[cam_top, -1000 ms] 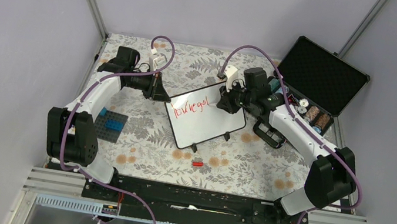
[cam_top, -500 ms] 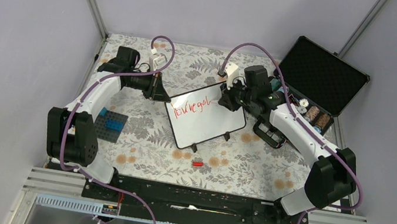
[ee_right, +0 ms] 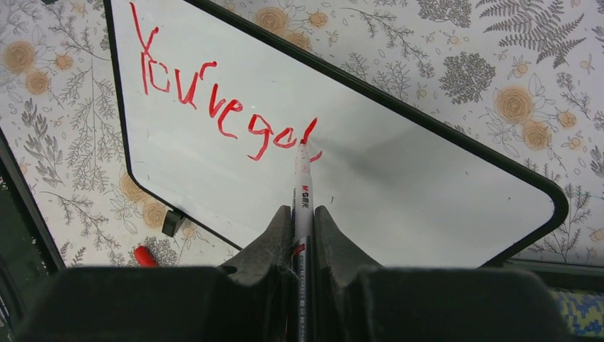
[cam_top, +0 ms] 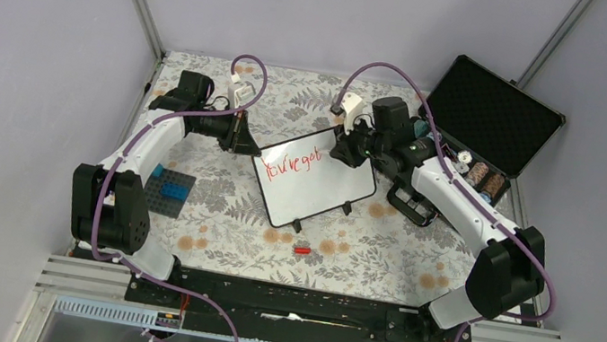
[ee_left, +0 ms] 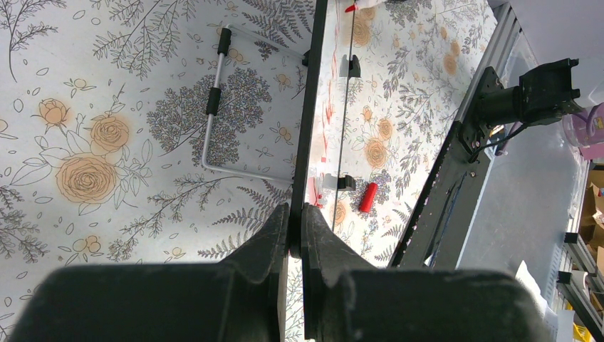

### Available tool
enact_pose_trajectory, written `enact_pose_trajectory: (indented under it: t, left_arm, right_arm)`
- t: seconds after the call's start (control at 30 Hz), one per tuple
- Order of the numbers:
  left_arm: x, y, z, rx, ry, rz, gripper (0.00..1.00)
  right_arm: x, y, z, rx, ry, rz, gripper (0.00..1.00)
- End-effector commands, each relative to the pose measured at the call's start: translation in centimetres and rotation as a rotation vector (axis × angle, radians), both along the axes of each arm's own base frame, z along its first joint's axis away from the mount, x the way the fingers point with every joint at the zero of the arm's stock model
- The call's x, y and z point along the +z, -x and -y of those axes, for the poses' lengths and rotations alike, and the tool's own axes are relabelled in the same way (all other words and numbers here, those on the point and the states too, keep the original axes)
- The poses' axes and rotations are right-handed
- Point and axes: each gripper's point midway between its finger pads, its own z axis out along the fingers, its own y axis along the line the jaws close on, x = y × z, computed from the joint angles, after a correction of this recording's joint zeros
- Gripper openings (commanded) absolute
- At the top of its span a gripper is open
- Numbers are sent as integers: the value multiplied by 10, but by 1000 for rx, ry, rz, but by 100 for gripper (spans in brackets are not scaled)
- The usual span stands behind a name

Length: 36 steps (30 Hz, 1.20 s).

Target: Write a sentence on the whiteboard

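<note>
Writing: my right gripper [ee_right: 303, 214] is clamped on the red marker [ee_right: 303, 187], and its tip touches the whiteboard [ee_right: 427, 192] right after the last letter.
Text: the sentence [ee_right: 214, 107] reads "You've go" plus one fresh stroke; the word "this" is not yet written.
Place: the whiteboard sits mid-table [cam_top: 230, 214] between both arms, where each can reach it.
Left side: my left gripper [ee_left: 295, 217] is pinched together on the black rim, I judge to stop sliding under the pen.
Loose: a small red piece [cam_top: 302, 250], perhaps the cap, lies near the front edge.
</note>
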Motion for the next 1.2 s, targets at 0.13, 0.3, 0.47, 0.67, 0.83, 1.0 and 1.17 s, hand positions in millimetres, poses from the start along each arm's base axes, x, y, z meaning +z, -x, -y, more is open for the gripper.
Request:
enact_pose_trajectory:
  t: [0.13,0.3,0.47,0.67,0.83,1.0,1.17]
  left_arm:
    - [5,-4,-2,-1,-29,80,0]
    - [4,-4,-2,-3,-28,77,0]
    - [6,-5,-2,-3,-27,82,0]
    - [5,-5,-2,-1,-29,79,0]
    - [5,-6,-2,0,-28,77,0]
    - [4,-5,-2,1,-32,78,0]
    - [5,-6,-2,1,-32,77,0]
  right_arm:
    - [27,1,-21,49,-47,50,0]
    - [24,-4,-24,41,-37,49,0]
    - [15,-8,-23,36,-15,45,0]
    - [11,-11,-18,15,8,57,0]
    - [14,-18,-9,-12,9,67,0]
    - [16,-21,3,-34,13,74,0]
    - [14,-23,11,-46,20,79,0]
